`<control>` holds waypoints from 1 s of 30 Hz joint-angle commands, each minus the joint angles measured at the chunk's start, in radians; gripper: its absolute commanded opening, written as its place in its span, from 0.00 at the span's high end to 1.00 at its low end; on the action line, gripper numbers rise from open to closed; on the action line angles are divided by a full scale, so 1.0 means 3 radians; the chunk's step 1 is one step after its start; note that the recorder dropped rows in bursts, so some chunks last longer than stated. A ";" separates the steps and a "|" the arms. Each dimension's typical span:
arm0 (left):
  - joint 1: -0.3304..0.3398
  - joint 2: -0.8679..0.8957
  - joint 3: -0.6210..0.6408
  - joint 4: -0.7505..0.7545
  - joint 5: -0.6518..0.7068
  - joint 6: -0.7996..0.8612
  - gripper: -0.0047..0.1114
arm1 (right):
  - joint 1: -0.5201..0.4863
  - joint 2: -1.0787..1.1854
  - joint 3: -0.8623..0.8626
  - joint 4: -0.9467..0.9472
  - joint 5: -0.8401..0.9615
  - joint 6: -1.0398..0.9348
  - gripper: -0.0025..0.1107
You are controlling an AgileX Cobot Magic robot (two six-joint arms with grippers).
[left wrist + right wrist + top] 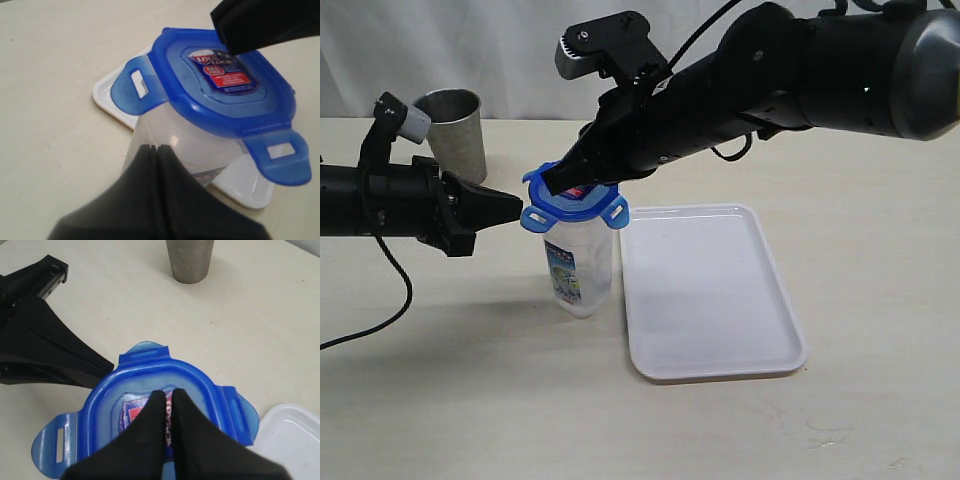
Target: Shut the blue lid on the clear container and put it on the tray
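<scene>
While the clear container (582, 275) stands upright on the tabletop (470, 400), just left of the white tray (720, 300) with its base on the bare surface, the blue lid (590, 205) sits on its mouth. The lid's flaps (137, 87) flare outward rather than lying folded down against the wall. The right gripper (560, 182) reaches in from the far right, its jaws pressed together around nothing. Its tip rests on the top of the lid at the red-blue sticker (225, 75). The left gripper (515, 210) comes in level from the left, its jaws also closed on themselves and empty. Its tip points at the container's upper wall just under the lid's rim, beside the left flap; whether it touches the plastic cannot be told. A steel cup (453, 130) stands upright at the far left of the tabletop, well apart from the container.
</scene>
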 commanded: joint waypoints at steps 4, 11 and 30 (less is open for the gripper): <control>-0.0006 0.0007 -0.0021 -0.0051 0.0047 0.0103 0.96 | 0.0010 0.0040 0.0119 -0.0026 0.0003 -0.0014 0.94; -0.0006 0.0000 -0.0021 0.0212 0.0034 0.0103 0.78 | 0.0010 -0.0017 0.0115 -0.0026 -0.0013 -0.0014 0.94; -0.0154 0.0372 -0.0021 0.0279 -0.0063 0.0103 0.16 | 0.0010 -0.0018 0.0115 -0.0026 -0.0019 -0.0100 0.94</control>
